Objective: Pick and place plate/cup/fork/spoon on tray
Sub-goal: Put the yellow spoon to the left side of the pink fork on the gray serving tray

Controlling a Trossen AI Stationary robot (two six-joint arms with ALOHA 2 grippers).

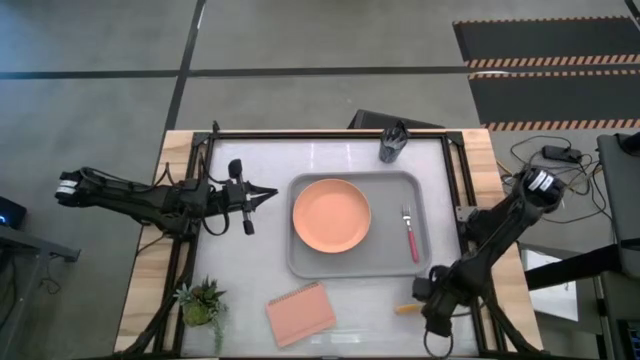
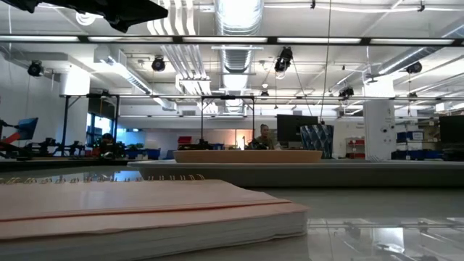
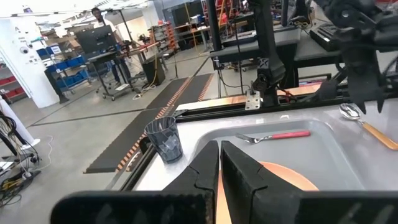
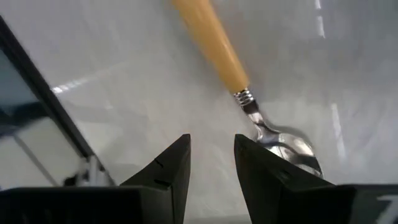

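Observation:
The grey tray (image 1: 425, 190) lies mid-table with the salmon-orange plate (image 1: 331, 214) on its left half and the red-pink-handled fork (image 1: 410, 235) on its right half. The dark cup (image 1: 392, 143) stands on the table beyond the tray's far edge. The orange-handled spoon (image 1: 405, 309) lies flat on the table near the tray's near right corner. My right gripper (image 4: 211, 155) is open, low over the table. The spoon's bowl (image 4: 289, 152) lies just beside one finger, not between the two. My left gripper (image 1: 270, 193) is shut and empty, left of the tray.
A salmon-pink spiral notebook (image 1: 300, 312) lies near the table's near edge, and fills the foreground of the low view (image 2: 145, 210). A small potted plant (image 1: 203, 303) stands at the near left. Black frame rails (image 1: 452, 180) run along the table's sides.

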